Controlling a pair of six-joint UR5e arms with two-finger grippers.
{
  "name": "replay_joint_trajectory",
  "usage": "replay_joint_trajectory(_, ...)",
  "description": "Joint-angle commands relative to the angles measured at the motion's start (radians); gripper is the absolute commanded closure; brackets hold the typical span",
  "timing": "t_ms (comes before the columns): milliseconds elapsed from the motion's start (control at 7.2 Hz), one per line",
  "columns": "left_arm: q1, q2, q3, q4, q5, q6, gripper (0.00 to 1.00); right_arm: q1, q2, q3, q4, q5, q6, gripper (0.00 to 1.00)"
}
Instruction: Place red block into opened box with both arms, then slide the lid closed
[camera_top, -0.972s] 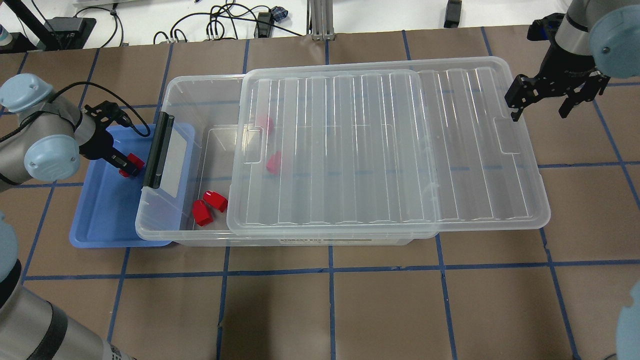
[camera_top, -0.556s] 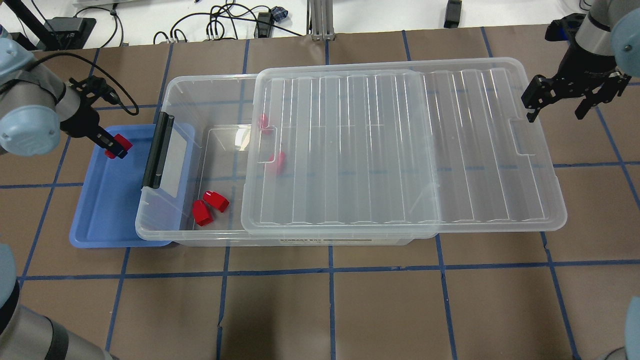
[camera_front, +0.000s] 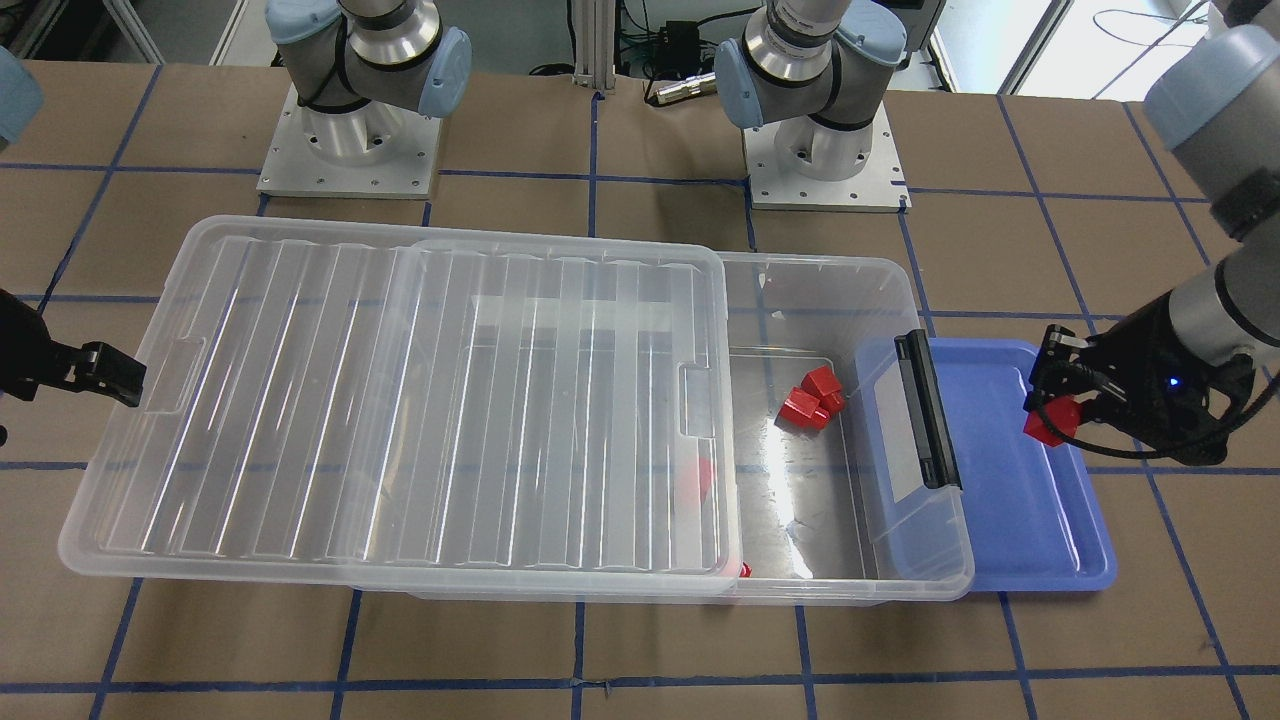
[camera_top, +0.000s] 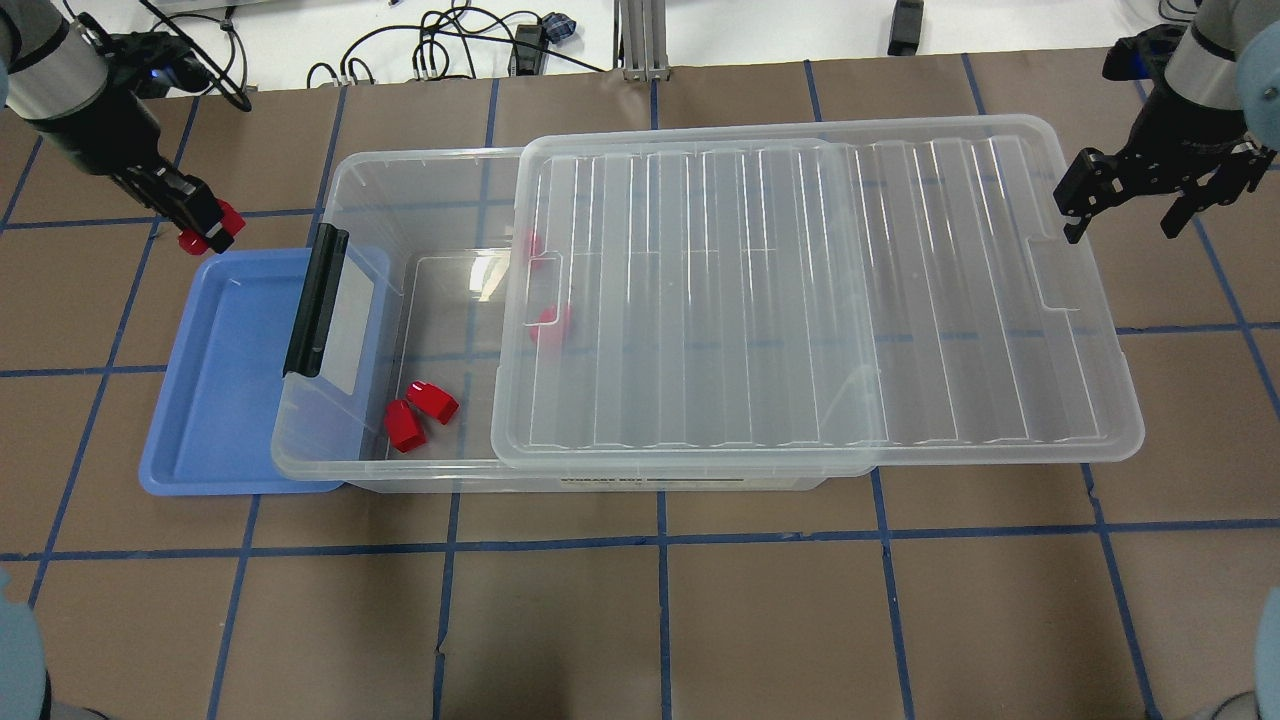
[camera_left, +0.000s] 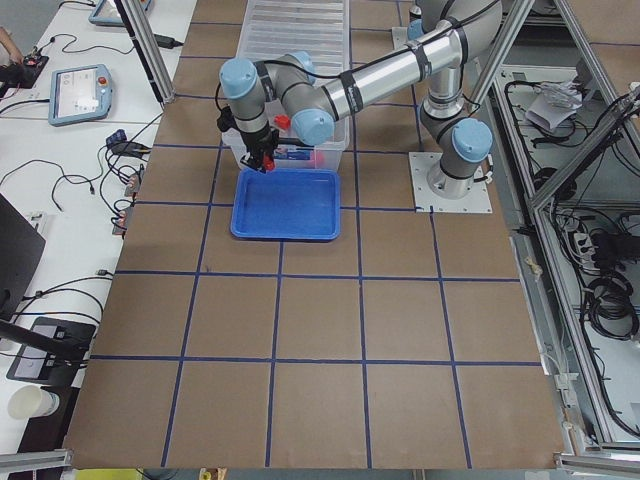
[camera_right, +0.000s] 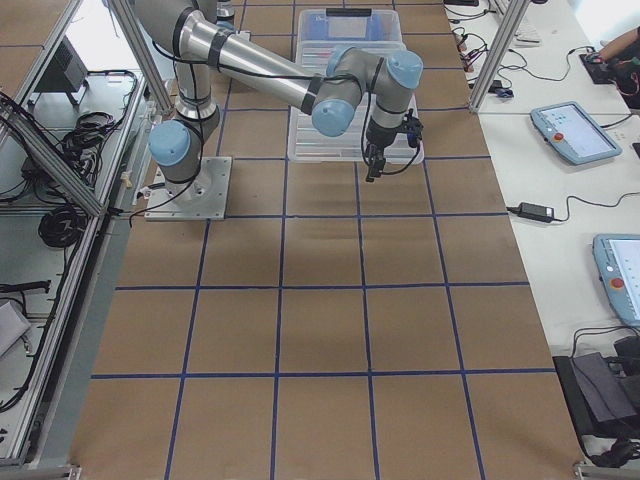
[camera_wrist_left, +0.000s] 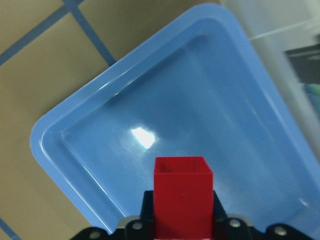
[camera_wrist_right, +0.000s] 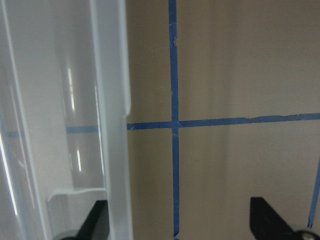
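- The black left gripper (camera_top: 203, 226) is clenching a small red plastic block (camera_wrist_left: 182, 194) between its fingers (camera_wrist_left: 148, 209). It is holding the block in the air, and the wrist view is showing the floor of a shallow blue plastic tray (camera_top: 215, 420) right beneath it.
- That block is sitting outside the large clear plastic box (camera_top: 345, 175), well apart from the box's uncovered part.
- The black right gripper (camera_top: 1125, 205) is hanging with its jaws spread wide and grasping nothing, just beside one short end of the flat ribbed clear plastic lid (camera_top: 800, 300).
- In the right wrist view the lid's rim is running past one fingertip (camera_wrist_right: 97, 220); whether they are touching cannot be told.
- The lid is lying on top of the box, shifted toward the robot's right, overhanging that end and leaving the box's left part uncovered.
- Two loose red blocks (camera_top: 420, 412) are lying against each other on the uncovered floor, near the wall closest to the robot.
- Two more red shapes (camera_top: 548, 325) are showing blurred through the lid's edge.
- The box's end with the black latch bar (camera_top: 315, 300) is overlapping the blue tray.
- Everything is resting on a brown table (camera_top: 660, 610) gridded with blue tape.
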Motion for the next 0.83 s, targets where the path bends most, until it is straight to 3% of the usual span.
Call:
replay_joint_trajectory(0,-0.143,0.04,0.014,-0.054,-0.003,-0.263,1.0,-0.006,-0.002,0.002,0.002,-0.002,0.0,0.0)
replay_joint_trajectory(278,-0.249,0.037,-0.019,-0.011,-0.006,-0.489,1.0,-0.006,-0.02,-0.001,0.004,0.016,0.001,0.0)
replay_joint_trajectory(694,-0.262,0.003,-0.203,0.281,-0.017,-0.639,1.0,0.012,-0.123,-0.001,0.06,0.03,0.017,0.0)
